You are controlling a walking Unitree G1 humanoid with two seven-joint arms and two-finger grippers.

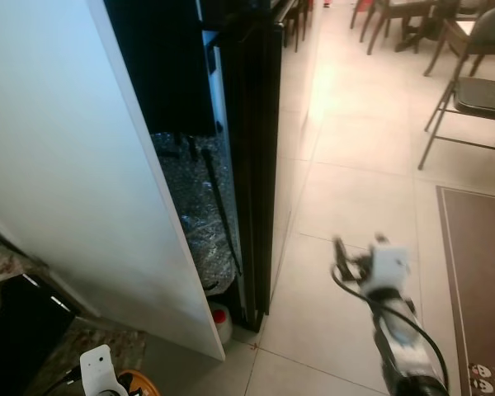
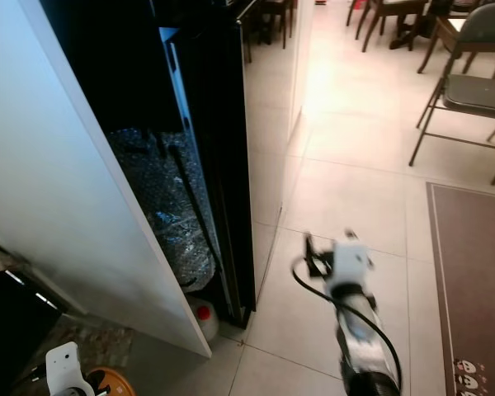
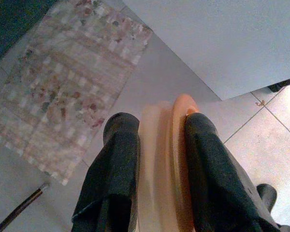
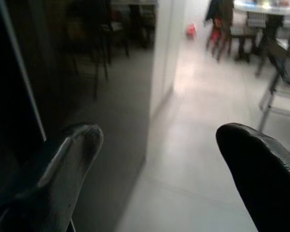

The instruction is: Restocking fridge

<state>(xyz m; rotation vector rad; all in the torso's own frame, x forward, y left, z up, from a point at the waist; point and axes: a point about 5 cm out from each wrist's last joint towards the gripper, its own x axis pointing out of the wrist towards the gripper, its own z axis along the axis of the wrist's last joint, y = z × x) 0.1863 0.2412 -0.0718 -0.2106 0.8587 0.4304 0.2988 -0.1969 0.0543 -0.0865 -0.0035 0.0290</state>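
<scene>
The tall black fridge (image 1: 260, 124) stands ahead on the left, with a wide white panel (image 1: 74, 165) in front of it. Between them is a dark gap lined with crinkled silver foil (image 1: 194, 206). My left gripper (image 3: 162, 125) is low at my left side, shut on a flat, round orange thing (image 3: 164, 164) that looks blurred. My right gripper (image 1: 352, 252) reaches forward over the tiled floor to the right of the fridge. In the right wrist view its fingers (image 4: 72, 154) stand wide open with nothing between them, facing the fridge's black side.
A small white bottle with a red cap (image 1: 221, 320) stands on the floor at the foot of the fridge. A patterned mat (image 3: 63, 82) lies under my left hand. Metal chairs (image 1: 470, 91) and a brown rug (image 1: 478, 272) are on the right, beyond open tiled floor.
</scene>
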